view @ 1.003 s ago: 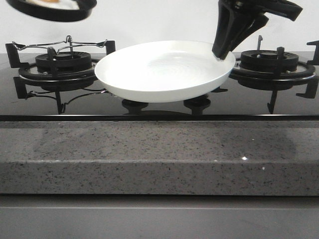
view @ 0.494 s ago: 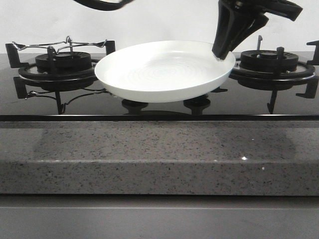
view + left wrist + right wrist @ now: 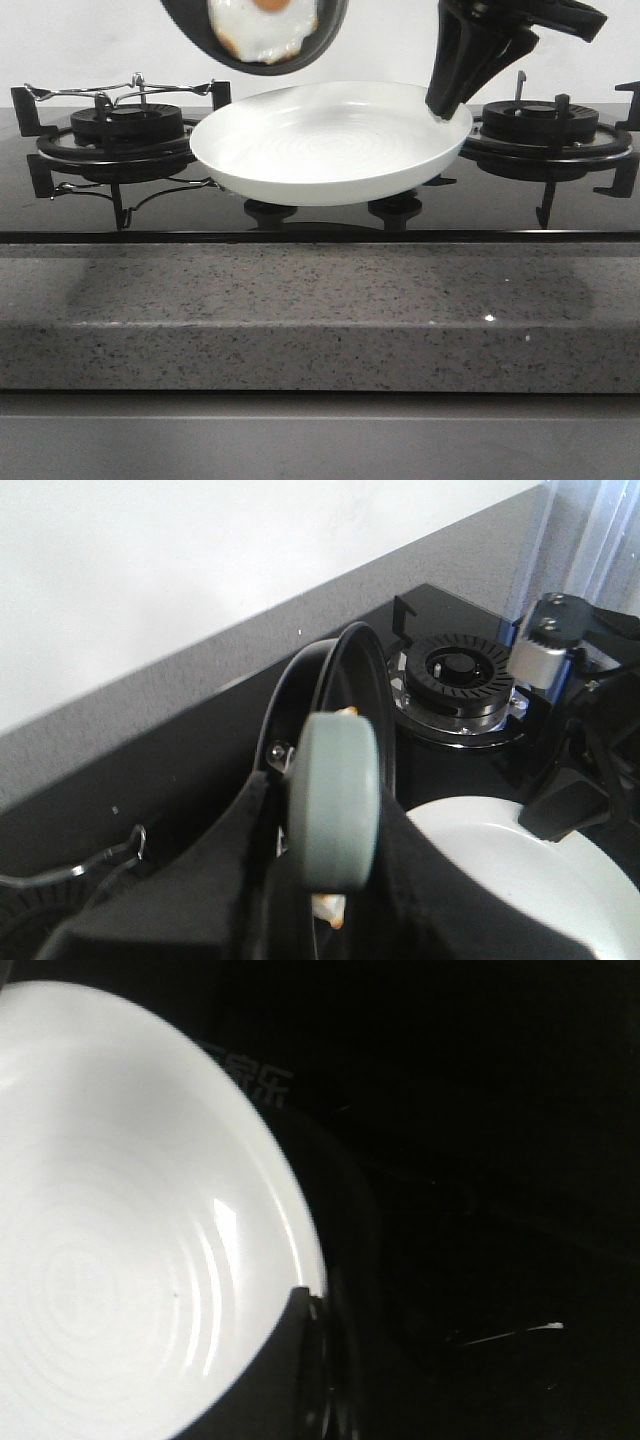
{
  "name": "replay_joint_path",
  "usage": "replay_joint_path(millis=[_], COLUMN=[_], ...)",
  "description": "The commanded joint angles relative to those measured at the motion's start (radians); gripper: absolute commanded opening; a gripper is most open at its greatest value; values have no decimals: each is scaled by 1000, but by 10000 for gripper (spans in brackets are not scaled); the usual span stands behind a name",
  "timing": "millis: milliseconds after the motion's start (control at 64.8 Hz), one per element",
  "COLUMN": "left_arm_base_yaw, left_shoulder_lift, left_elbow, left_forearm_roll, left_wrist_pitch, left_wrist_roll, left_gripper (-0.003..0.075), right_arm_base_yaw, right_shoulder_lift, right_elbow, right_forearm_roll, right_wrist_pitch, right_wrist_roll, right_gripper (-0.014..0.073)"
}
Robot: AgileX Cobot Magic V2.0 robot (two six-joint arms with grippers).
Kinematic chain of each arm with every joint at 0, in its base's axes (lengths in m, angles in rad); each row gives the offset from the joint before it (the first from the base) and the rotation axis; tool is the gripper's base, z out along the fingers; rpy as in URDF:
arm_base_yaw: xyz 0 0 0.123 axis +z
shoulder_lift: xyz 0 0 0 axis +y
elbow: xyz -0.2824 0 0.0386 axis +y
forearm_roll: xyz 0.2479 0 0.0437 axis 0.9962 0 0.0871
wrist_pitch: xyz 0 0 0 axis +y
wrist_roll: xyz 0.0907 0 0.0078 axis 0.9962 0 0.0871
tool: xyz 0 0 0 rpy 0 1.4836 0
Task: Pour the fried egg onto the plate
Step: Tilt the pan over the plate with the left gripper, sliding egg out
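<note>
The white plate (image 3: 330, 145) is held tilted above the stove between the two burners; it also shows in the right wrist view (image 3: 120, 1220) and the left wrist view (image 3: 520, 880). My right gripper (image 3: 440, 105) is shut on its far right rim. A black frying pan (image 3: 255, 35) is tipped steeply above the plate's left side, its inside facing the camera. The fried egg (image 3: 262, 25) clings inside it, orange yolk at the top. My left gripper (image 3: 330, 880) is shut on the pan's grey handle (image 3: 335, 800); it is out of the front view.
A left burner (image 3: 125, 130) with a wire pan support and a right burner (image 3: 540, 125) stand on the black glass hob. A grey speckled counter edge (image 3: 320, 320) runs along the front. A white wall is behind.
The pan moved right from the upper left and tipped over, so its inside with the egg now faces the camera above the plate. The plate and right gripper stayed still.
</note>
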Motion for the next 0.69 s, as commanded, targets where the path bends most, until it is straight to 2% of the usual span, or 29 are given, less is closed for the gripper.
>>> replay_joint_path(millis=[0,448,679], left_arm_base_yaw=[-47,-162,-154], left_shoulder_lift=[-55,-81,-81], left_elbow=[-33,-33,-33], left_forearm_roll=[4,201,204], left_wrist_pitch=[-121,-152,-186], left_wrist_roll=[23,74,70], left_gripper=[-20,-19,-19], right_arm_base_yaw=[-2,-2,-2], right_shoulder_lift=[-45,-45,-45], right_elbow=[-22,-22,-22], right_forearm_roll=[19,19,19], right_wrist_pitch=[-37,-37,-37], right_wrist_roll=[-8,-8,-8], right_gripper=[-62,-62,-62])
